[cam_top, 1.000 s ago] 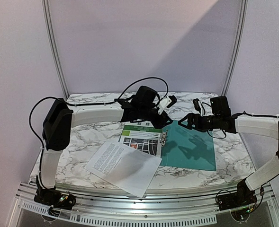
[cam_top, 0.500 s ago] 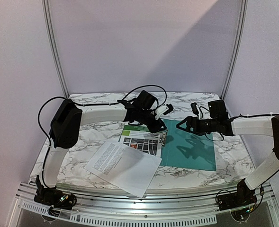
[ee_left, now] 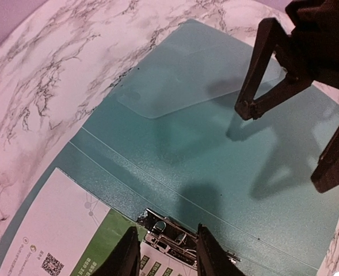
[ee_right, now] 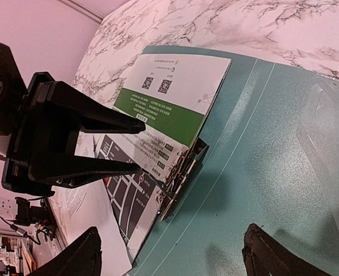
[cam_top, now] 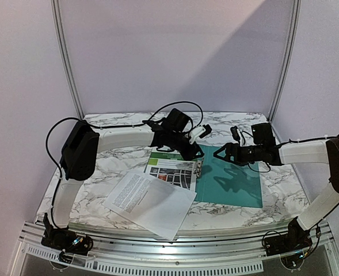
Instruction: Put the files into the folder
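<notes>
Folder: the folder (cam_top: 232, 184) lay open and flat on the table (cam_top: 117, 161), toward its right half and back from the near edge, its bare teal right leaf facing up.
Clip: the metal clip (ee_right: 181, 172) sat on the fold line, at the inner edge of the green-header sheet.
Green-header sheet: the green-header sheet (cam_top: 170, 171) lay on the folder's left leaf, with its edge at the clip. Whether the clip pinned it could not be told.
White sheet: the white sheet (cam_top: 149, 201) lay partly over the folder's left leaf and partly on the table toward the near edge and left of the middle. Its far side overlapped the near part of the green-header sheet.
Left gripper: the left gripper (ee_left: 167, 229) hung just above the clip, fingers partly parted and grasping nothing.
Right gripper: the right gripper (ee_right: 172, 230) hung over the bare right leaf, spread wide and empty.
Done, by my reading: one file was placed and the folder was open.
Left, by my reading: secure the first sheet if it was loose, bring the white sheet in, and perhaps shut the cover.
</notes>
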{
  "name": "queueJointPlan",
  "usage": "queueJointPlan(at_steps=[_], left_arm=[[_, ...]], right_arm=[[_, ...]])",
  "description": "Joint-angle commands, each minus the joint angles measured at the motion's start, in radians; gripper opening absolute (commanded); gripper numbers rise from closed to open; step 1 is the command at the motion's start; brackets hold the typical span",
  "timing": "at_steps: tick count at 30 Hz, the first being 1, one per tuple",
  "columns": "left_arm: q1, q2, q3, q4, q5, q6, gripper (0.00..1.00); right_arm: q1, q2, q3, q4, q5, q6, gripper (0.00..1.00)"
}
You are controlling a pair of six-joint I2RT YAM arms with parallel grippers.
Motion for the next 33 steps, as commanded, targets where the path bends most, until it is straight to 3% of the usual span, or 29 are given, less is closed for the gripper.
queueJointPlan(at_steps=[1, 7, 20, 29, 33], left_arm=[[0.008, 0.037, 0.026, -0.003, 0.024, -0.02, 0.31], [0.008, 0.048, 0.036, 0.005, 0.025, -0.032, 0.26], [0.006, 0.059, 0.043, 0.006, 0.052, -0.048, 0.27], [0.005, 0.071, 0.046, 0.006, 0.053, -0.05, 0.08], [0.005, 0.072, 0.038, 0.002, 0.043, -0.049, 0.06]], right_arm=[[0.005, 0.024, -0.013, 0.023, -0.018, 0.009, 0.84], [0.008, 0.036, -0.018, 0.027, -0.023, 0.009, 0.81], [0.007, 0.048, -0.031, 0.04, -0.023, 0.014, 0.81], [0.008, 0.046, -0.035, 0.039, -0.023, 0.014, 0.81], [0.008, 0.048, -0.038, 0.041, -0.023, 0.013, 0.81]])
